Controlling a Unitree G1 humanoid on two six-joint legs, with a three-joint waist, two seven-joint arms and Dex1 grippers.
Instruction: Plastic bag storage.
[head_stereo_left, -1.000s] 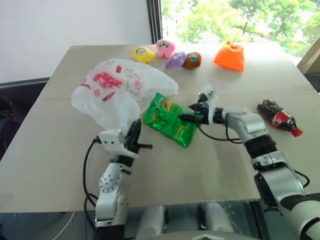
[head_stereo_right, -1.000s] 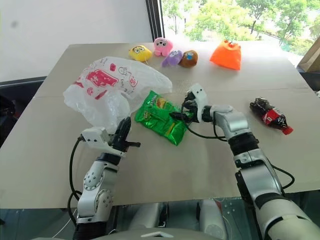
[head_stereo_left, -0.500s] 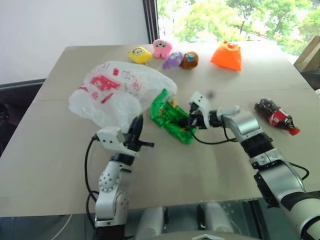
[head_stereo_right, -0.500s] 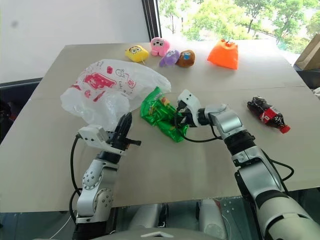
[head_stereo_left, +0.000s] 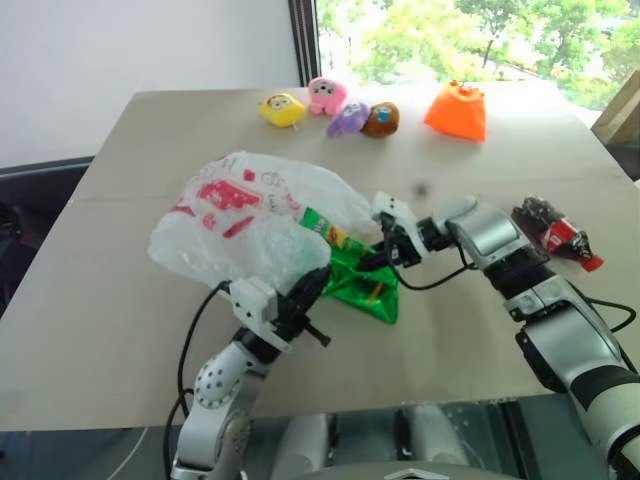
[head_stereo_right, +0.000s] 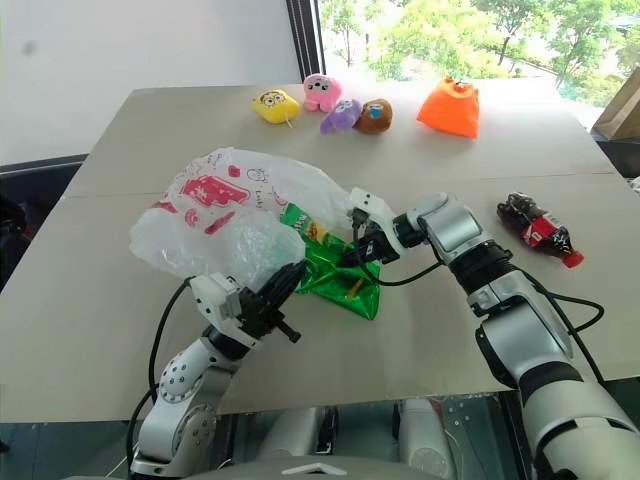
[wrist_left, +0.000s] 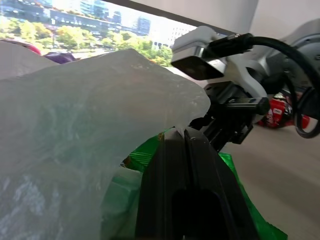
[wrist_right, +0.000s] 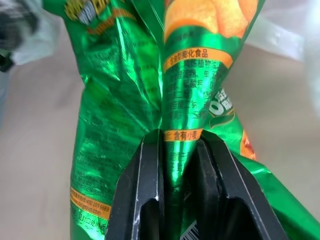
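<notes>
- Loading the plastic bag (head_stereo_left: 250, 215) was, as we judged it, the step in hand: it lay billowed at centre left of the left eye view, on the table (head_stereo_left: 120, 330).
- Our left gripper (head_stereo_left: 312, 290) was closed tight, its two black fingers pressed together on a fold of the bag's film at the mouth edge.
- Our right gripper (head_stereo_left: 385, 255) was nearly closed, pinching a crease of the green snack packet (head_stereo_left: 360, 285) just right of the bag, the packet's left edge behind the bag's film.
- We reckoned the next move called for the mouth to be lifted wider while the packet was pushed further in, without the film slipping free.
- The bag was thin, crinkly, translucent white, with red prints; we expected it to collapse easily.
- The packet was glossy, creased foil, puffed and slippery-looking.
- At upper centre sat small plush toys (head_stereo_left: 330, 105) and an orange one (head_stereo_left: 458, 112); a dark bottle (head_stereo_left: 555, 232) lay at right.
</notes>
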